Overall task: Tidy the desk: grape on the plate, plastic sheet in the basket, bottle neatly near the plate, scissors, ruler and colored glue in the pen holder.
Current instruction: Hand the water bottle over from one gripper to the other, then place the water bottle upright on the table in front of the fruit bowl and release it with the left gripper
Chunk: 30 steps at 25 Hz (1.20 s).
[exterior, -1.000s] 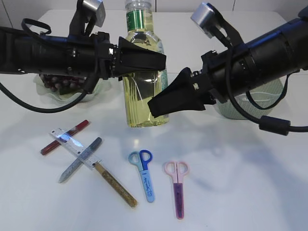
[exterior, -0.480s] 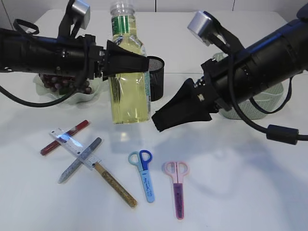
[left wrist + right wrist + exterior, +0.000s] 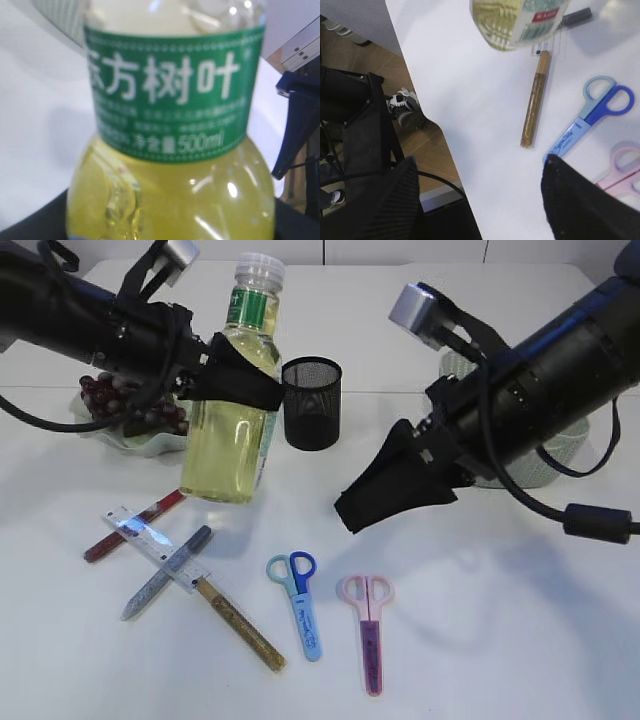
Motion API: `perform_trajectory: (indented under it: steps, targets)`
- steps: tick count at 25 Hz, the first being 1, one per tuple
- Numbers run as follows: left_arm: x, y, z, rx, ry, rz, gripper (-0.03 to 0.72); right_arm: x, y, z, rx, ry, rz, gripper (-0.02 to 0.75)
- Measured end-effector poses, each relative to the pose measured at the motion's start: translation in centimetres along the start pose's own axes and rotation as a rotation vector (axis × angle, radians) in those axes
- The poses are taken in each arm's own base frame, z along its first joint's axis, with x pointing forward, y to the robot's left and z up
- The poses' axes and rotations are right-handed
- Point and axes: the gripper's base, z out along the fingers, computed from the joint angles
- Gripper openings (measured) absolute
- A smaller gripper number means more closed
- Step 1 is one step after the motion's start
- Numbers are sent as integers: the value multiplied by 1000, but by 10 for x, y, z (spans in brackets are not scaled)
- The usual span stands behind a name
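Left claw [image 3: 243, 383] grips bottle [image 3: 229, 425], tilted, clear of the table [image 3: 480, 640], beside pen holder [image 3: 312, 403]. Right claw [image 3: 392, 492] spread wide, empty, above scissors [image 3: 368, 625].

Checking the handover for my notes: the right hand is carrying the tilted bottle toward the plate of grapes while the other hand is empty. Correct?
Not quite: the left hand holds the tilted bottle, as the exterior view shows. It is near the plate of grapes. The right hand is the empty one, jaws apart.

A white table [image 3: 520, 620]; wooden floor [image 3: 427, 150] and sneakers [image 3: 402, 107] beside it.
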Motion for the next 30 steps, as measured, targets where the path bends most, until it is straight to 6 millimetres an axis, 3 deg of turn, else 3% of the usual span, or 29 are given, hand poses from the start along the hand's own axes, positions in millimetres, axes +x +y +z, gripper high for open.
perform_trajectory:
  steps: [7,17,30]
  targets:
    - [3,10,-9,-183,149,-115,454,4,-4,-4,67,102,35,585]
    - [3,19,-23,-360,271,-246,453,-1,-12,-28,279,288,42,585]
    - [-4,23,-61,-715,473,-434,453,1,-14,-30,308,312,60,585]
